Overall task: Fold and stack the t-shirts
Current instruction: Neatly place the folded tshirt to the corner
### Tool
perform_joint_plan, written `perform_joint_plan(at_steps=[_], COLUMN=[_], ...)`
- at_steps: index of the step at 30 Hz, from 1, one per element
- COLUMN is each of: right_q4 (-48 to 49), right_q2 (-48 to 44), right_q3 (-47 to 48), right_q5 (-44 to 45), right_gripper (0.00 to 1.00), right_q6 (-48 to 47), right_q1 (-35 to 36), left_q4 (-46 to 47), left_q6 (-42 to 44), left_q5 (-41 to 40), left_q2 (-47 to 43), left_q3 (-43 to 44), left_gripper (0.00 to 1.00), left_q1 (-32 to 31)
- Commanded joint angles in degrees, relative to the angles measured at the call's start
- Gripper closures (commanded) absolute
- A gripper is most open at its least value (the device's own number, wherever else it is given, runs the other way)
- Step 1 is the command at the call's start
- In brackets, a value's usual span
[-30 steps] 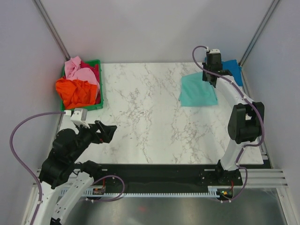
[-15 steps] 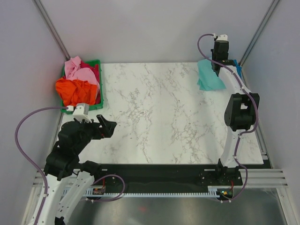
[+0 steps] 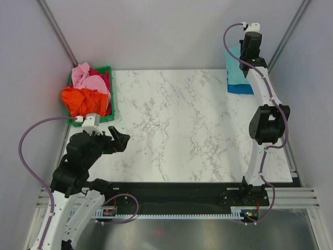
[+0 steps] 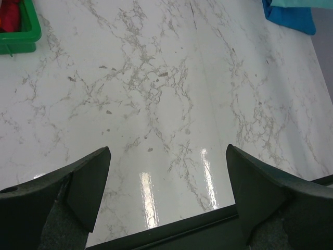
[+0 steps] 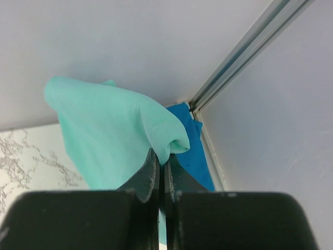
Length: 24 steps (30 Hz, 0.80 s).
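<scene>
While clamping a soft mint-teal cloth t-shirt (image 5: 109, 125) at upper right, our right gripper (image 5: 161, 158) is hanging above a bright blue cloth t-shirt (image 3: 240, 89). Our left gripper (image 4: 166, 172) is gaping wide.

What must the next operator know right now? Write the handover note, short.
Left gripper: open, empty, over the table.
Right gripper: shut on the mint-teal t-shirt, held up above the blue t-shirt at the far right corner.
Done: blue looks folded and placed.
To do: set mint-teal on blue; fold and stack the orange t-shirt, pink t-shirt and red t-shirt in the green crate.
</scene>
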Motion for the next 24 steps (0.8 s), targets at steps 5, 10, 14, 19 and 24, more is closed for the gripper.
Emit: perform_joint_plan(at_steps=[5,10,14,19,24], right_q4=[1.69,1.69,2.22,2.22,2.22], right_q2=[1.0,1.62,2.41,5.48,11.02], right_q3=[4.05,2.82,3.61,6.42,11.5], right_q5=[-0.27,-4.22,-4.41,-5.46,-6.34], right_gripper=[1.0,1.0,1.0,1.0,1.0], right_q6=[-1.26,0.59,0.77,1.29,2.7], right_q1=[-2.01,-2.8,-3.06,-4.82,-7.54], left_q4=[1.25,1.34,1.43,1.34,1.34], left_q6=[-1.5,-1.5,-1.5,-1.5,-1.5], left_q5=[1.23,1.32,1.4,1.41,1.76], left_q2=[1.55,1.73,1.64,1.99,2.43], left_q3=[0.02,0.02,0.02,0.11,0.02], left_gripper=[0.0,0.0,0.0,0.0,0.01], left_q1=[0.25,0.33,0.33,0.33,0.33])
